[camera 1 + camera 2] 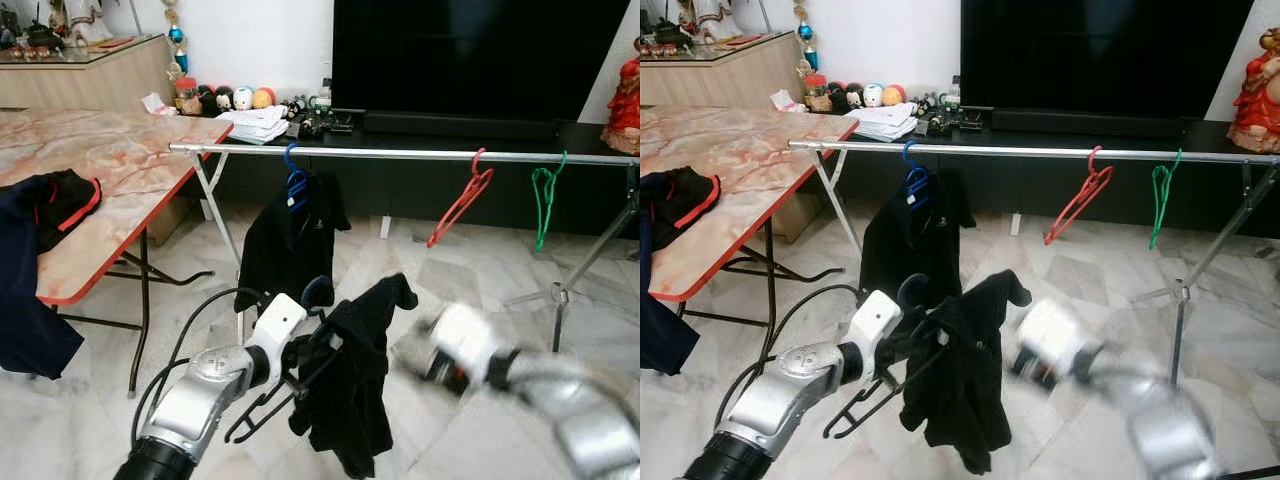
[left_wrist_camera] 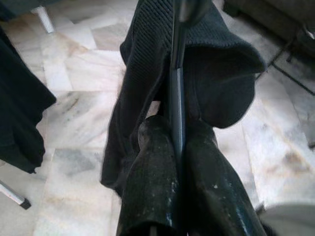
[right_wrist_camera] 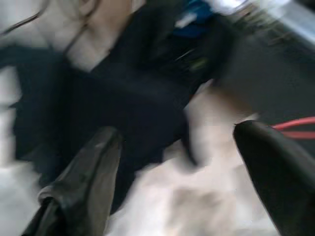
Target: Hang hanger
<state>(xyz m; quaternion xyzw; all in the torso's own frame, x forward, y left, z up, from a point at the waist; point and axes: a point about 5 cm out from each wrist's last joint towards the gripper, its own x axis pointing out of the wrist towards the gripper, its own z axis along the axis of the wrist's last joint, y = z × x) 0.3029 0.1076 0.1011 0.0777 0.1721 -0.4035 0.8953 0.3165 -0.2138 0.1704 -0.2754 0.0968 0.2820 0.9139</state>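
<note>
The left gripper (image 2: 178, 147) is clamped tight on the thin black plastic hanger (image 1: 262, 408), its two black fingers (image 2: 152, 182) pinching the hanger's bar so the black knitted garment (image 1: 352, 385) draped over it hangs free above the marble floor (image 1: 460, 270). Hanger and garment sit low, well below the long silver clothes rail (image 1: 400, 154), in front of its left end. That rail already carries a blue hanger with a black shirt (image 1: 290, 235) near the left end, then a red plastic hanger (image 1: 458, 205) and a green wire hanger (image 1: 543, 200) toward the right end. The right gripper (image 3: 182, 167) is blurred beside the garment, fingers spread wide apart, probably ready to steady it.
</note>
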